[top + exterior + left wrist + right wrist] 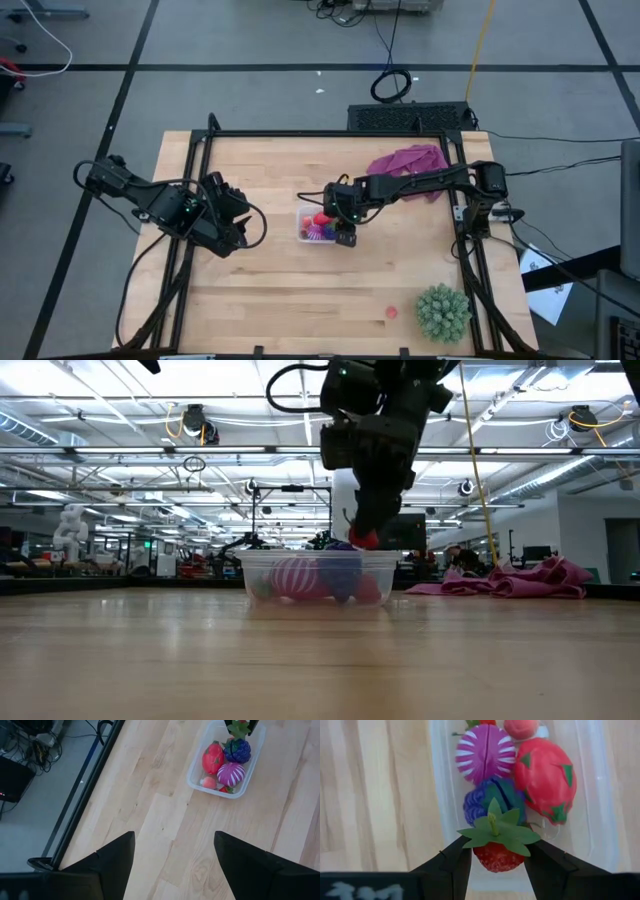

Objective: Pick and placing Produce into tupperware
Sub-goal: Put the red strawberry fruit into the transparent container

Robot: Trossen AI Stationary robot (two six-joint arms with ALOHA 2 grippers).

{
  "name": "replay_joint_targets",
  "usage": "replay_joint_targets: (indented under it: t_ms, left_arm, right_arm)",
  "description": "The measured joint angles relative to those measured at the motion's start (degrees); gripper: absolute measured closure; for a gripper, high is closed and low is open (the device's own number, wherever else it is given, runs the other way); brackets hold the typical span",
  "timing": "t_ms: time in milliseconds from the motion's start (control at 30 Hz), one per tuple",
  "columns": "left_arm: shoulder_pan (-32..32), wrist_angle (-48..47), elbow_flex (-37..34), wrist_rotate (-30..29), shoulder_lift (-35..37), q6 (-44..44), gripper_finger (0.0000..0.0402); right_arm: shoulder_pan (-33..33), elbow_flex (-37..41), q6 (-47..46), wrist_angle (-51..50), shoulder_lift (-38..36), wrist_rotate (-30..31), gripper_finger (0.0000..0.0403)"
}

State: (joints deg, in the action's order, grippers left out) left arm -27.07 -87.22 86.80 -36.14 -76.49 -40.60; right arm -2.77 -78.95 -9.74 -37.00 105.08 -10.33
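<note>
Pinching a strawberry (497, 854), our right pincer (497, 862) hangs over the tupperware (302, 229). Our left pincer (172, 865) waits spread above the counter (300, 290).

A green-leafed red strawberry (499, 851), a purple-and-white-striped fruit (486, 752), clear tupperware (436, 780), magenta cloth (407, 161).

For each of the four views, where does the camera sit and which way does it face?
High: overhead, facing straight down on table and both arms.
Low: at tabletop height, facing level across at the box; right claw hangs above it.
Left wrist: above the table, facing down past open left claw toward the box.
Right wrist: facing down past right claw gripping a strawberry over the box.
All four share the box.
</note>
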Motion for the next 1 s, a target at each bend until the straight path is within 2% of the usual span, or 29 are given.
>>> replay_joint_targets:
  t_ms: [667, 1000]
  left_arm:
    - [0.00, 0.04, 0.00, -0.04, 0.00, -0.13, 0.0128]
    - [0.00, 0.06, 0.00, -0.04, 0.00, -0.13, 0.0128]
  right_arm:
    - [-0.59, 3.49, 1.03, 5.82, 0.02, 0.13, 0.0244]
    - [-0.59, 3.49, 1.47, 5.77, 0.02, 0.22, 0.0196]
